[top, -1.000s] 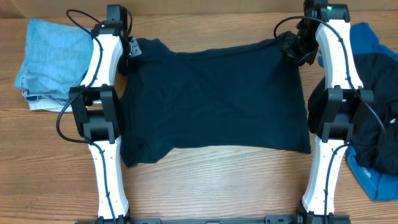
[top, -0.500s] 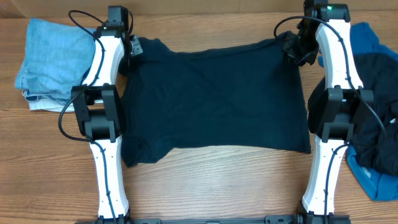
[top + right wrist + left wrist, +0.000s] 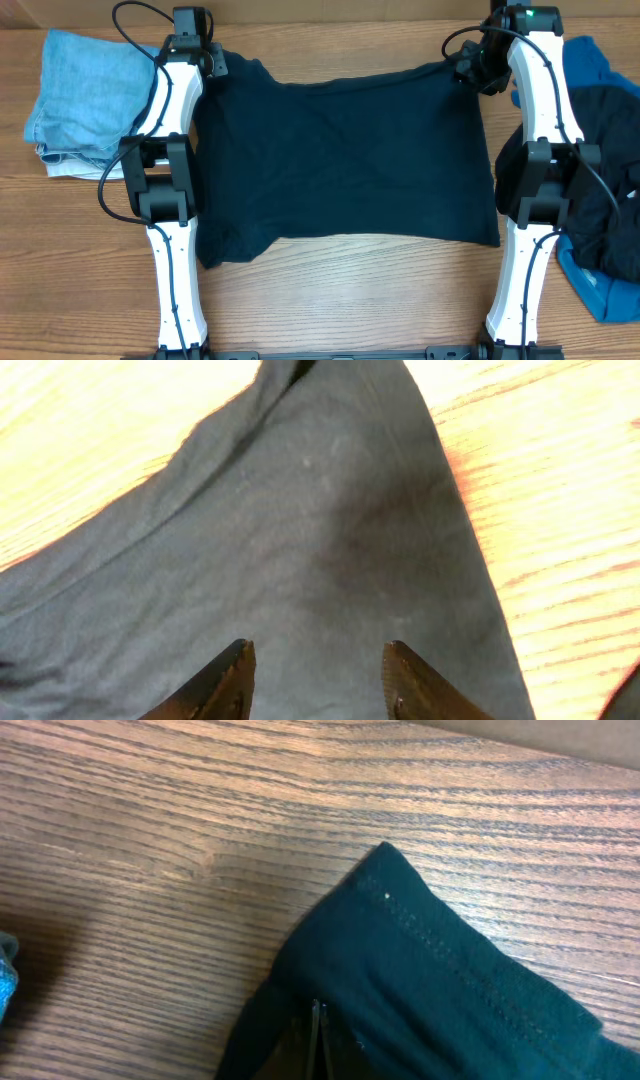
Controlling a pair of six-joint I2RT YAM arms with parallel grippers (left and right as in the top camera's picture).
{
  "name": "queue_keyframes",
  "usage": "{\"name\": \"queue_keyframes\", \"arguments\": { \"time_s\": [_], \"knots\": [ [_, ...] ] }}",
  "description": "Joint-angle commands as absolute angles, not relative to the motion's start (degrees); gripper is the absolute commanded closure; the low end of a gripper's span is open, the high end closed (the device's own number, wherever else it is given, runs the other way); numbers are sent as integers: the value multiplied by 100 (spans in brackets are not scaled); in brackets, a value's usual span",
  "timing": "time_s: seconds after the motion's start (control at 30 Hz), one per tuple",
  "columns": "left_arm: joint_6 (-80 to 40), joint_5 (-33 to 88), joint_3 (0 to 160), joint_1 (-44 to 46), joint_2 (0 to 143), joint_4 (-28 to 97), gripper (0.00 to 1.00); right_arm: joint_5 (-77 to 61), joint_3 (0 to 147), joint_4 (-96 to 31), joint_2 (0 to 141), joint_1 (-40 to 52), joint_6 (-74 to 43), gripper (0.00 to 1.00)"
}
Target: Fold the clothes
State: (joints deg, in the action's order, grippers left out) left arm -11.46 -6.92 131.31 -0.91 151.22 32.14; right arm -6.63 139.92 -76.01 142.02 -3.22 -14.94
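Navy fabric: the short-sleeved shirt (image 3: pixel 340 160) lies spread flat and unfolded on the wood table (image 3: pixel 350 290) between the arms, its near hem smooth. At the far left corner the left gripper (image 3: pixel 316 1025) is pinched together on sleeve cloth. At the far right corner the right gripper (image 3: pixel 318 670) stands parted over the fabric, holding nothing. Recommendation: take both layers there, level with the left pinch, before lifting; an uneven draw would likely skew the fold.
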Motion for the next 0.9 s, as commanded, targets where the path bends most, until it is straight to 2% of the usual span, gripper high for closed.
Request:
{"name": "queue_keyframes", "arguments": {
  "time_s": [0.0, 0.07, 0.1, 0.53, 0.87],
  "knots": [
    [-954, -832, 13172, -156, 15253, 3304, 96, -607, 14092, -7306, 14158, -285, -1039, 61],
    [-954, -832, 13172, -156, 15253, 3402, 96, -672, 14009, -7065, 14162, -248, -1039, 87],
    [-956, -832, 13172, -156, 15253, 3417, 96, -674, 13976, -7008, 14162, -226, -1041, 96],
    [-982, -790, 13172, -156, 15253, 3686, 95, -1015, 12005, -4974, 14243, 856, -445, 96],
    [-980, -792, 13172, -158, 15253, 3846, 94, -1017, 11920, -3994, 14523, 858, -469, 96]
  ]
}}
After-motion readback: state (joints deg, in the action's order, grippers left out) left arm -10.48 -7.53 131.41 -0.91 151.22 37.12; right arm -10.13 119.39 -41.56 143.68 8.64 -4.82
